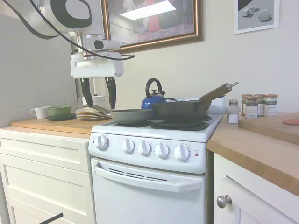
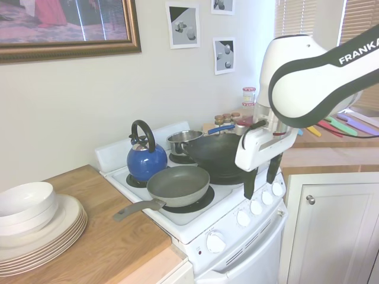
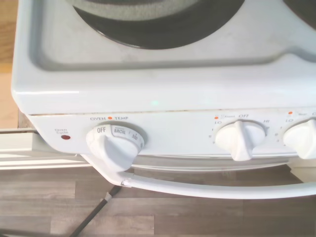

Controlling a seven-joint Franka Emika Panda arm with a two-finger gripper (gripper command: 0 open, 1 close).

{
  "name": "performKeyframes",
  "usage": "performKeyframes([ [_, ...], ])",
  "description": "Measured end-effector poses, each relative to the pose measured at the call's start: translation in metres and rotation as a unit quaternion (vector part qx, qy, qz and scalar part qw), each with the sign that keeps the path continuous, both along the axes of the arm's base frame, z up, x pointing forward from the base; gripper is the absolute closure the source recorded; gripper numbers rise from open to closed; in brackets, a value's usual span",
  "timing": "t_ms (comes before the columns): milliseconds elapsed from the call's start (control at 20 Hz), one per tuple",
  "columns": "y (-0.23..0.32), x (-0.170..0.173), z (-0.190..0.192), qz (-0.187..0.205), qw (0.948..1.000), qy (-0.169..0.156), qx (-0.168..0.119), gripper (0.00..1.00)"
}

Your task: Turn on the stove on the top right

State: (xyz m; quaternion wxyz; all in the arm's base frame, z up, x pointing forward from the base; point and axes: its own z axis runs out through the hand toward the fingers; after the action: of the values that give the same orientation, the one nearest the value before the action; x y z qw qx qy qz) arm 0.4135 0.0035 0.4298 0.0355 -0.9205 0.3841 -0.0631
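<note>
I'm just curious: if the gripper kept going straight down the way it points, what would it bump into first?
Probably the stove's front edge or one of its white knobs. The open gripper points down just above them, though depth is hard to judge.

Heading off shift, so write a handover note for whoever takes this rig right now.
Gripper open, empty, hanging above the stove's front edge, clear of the knobs.
Wrist view shows the oven knob and the burner knob beside it, both at OFF.
Done: nothing turned yet.
Left: pick the top-right burner's knob, descend, grip it, turn it on.
</note>
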Motion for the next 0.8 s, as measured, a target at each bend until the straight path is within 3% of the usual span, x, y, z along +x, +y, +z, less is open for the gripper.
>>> performKeyframes([
  [300, -0.005, -0.003, -0.013, -0.016, 0.9998, 0.008, -0.003, 0.0],
  [800, -0.044, 0.015, -0.076, -0.049, 0.9981, 0.032, -0.018, 0.0],
])
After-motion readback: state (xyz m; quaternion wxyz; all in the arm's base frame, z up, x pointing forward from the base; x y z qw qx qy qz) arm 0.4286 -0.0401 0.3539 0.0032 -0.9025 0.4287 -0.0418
